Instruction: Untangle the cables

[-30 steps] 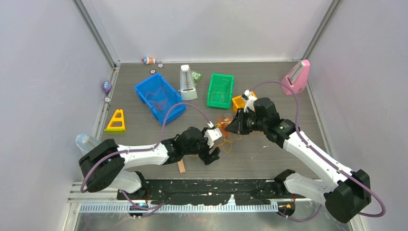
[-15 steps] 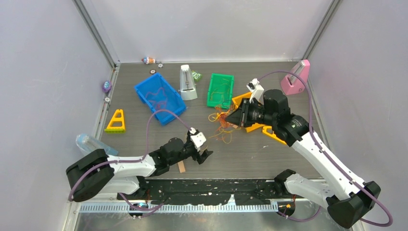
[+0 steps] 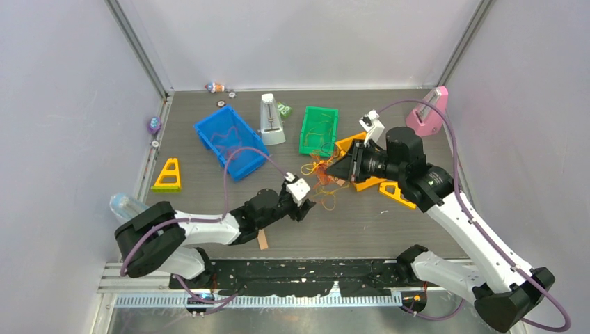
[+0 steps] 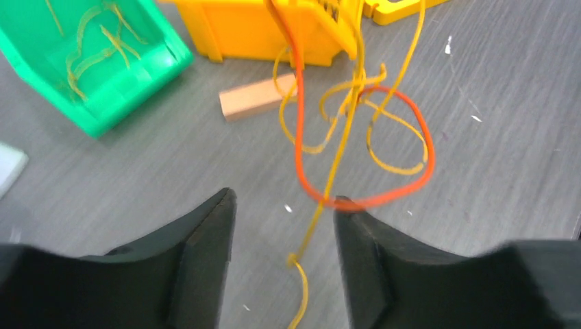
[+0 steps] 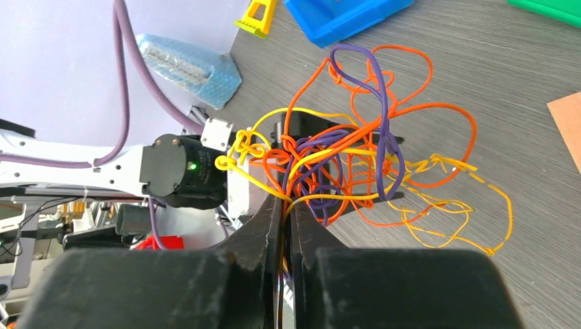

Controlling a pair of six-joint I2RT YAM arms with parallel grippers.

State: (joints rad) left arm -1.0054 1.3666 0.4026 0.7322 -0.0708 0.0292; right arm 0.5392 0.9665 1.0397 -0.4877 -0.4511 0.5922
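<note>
Right hand [image 3: 342,169], pinching the cable tangle [image 5: 342,171], has raised it; left hand [image 4: 283,205], spread, has come back under its dangling orange loop [image 4: 384,157], probably to pull a strand free.

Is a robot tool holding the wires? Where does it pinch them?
The right tool pinches a few strands at the edge of the cables. The left tool is open, holding nothing.

Running dark grey with fine streaks across the tabletop [image 3: 362,223]; mixing orange, yellow and dark purple in the cables [image 5: 316,171]; showing solid colour on the blue bin [image 3: 254,164] toward the far left, the green bin [image 3: 305,132] at the far edge, the yellow bin [image 4: 260,34]; showing pink on the stand [image 3: 429,111] in the far right corner.
</note>
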